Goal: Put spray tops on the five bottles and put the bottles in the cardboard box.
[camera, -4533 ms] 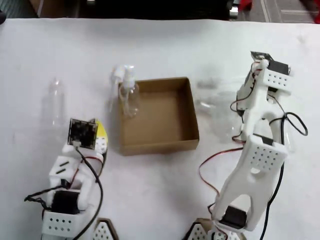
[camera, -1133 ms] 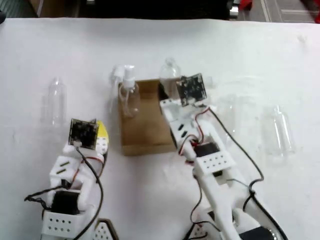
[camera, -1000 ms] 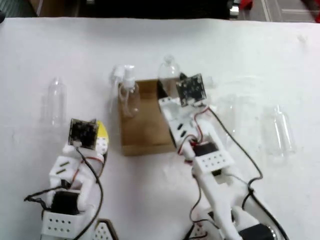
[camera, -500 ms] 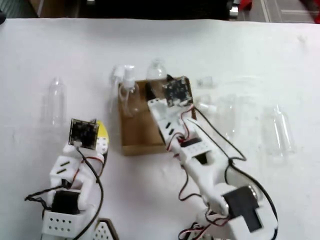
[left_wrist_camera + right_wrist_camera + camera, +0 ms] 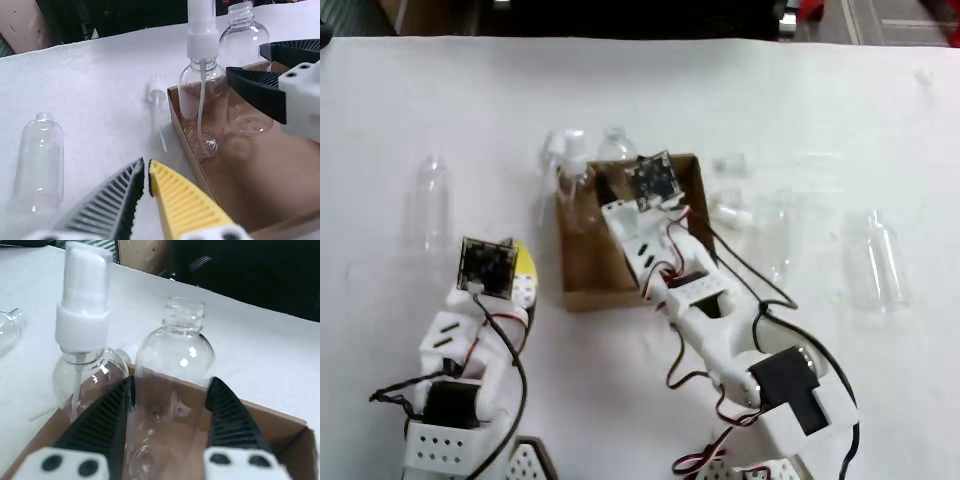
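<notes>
CHANGE: we have swung the right gripper (image 5: 171,388) across to the cardboard box (image 5: 582,288) | GRIP: jaws clamped on uncapped bottle (image 5: 176,352), upright beside capped bottle (image 5: 82,342) in the box's far corner | LEFT: left gripper (image 5: 148,175) closed, empty | NOTE: capping not yet done for it.

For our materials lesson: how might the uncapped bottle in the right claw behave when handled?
The uncapped bottle looks clear and empty, so probably light. Its smooth round sides may slip in the right claw. Tall and narrow, it could tip once released.
</notes>
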### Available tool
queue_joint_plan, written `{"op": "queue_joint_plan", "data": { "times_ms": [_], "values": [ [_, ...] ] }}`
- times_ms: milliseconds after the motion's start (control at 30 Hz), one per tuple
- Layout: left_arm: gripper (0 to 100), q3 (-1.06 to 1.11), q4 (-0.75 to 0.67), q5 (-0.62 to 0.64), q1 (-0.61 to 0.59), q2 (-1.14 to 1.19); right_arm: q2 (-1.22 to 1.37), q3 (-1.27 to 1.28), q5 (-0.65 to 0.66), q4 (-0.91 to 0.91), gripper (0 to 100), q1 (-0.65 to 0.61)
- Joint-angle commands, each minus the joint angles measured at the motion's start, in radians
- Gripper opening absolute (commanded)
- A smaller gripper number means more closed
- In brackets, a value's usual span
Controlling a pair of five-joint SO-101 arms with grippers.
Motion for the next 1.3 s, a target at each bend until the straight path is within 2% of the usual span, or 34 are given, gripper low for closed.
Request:
{"op": "queue_joint_plan", "data": {
  "times_ms": [0,67,200,267,933,1167,1267],
  "values": [
    [2,-0.051,0.009,-0.008,-0.002,-0.004,-0.005,-0.055,-0.003,-0.025,9.2,-0.010],
    [2,-0.051,0.009,-0.008,-0.002,-0.004,-0.005,-0.055,-0.003,-0.025,11.1,-0.010],
    [2,-0.051,0.009,-0.006,-0.002,-0.004,-0.004,-0.048,-0.003,-0.019,24.0,-0.010],
    [2,-0.051,0.009,-0.006,-0.002,-0.004,-0.004,-0.046,-0.003,-0.019,26.5,-0.010],
    [2,-0.051,0.009,-0.008,-0.002,-0.004,-0.045,-0.015,-0.002,-0.018,26.5,0.015],
    [2,-0.051,0.009,-0.008,-0.002,-0.004,-0.220,0.083,0.005,-0.018,26.5,0.021],
    [2,-0.049,0.009,-0.009,-0.002,-0.004,-0.355,0.112,0.005,0.065,19.7,0.051]
  ]
}}
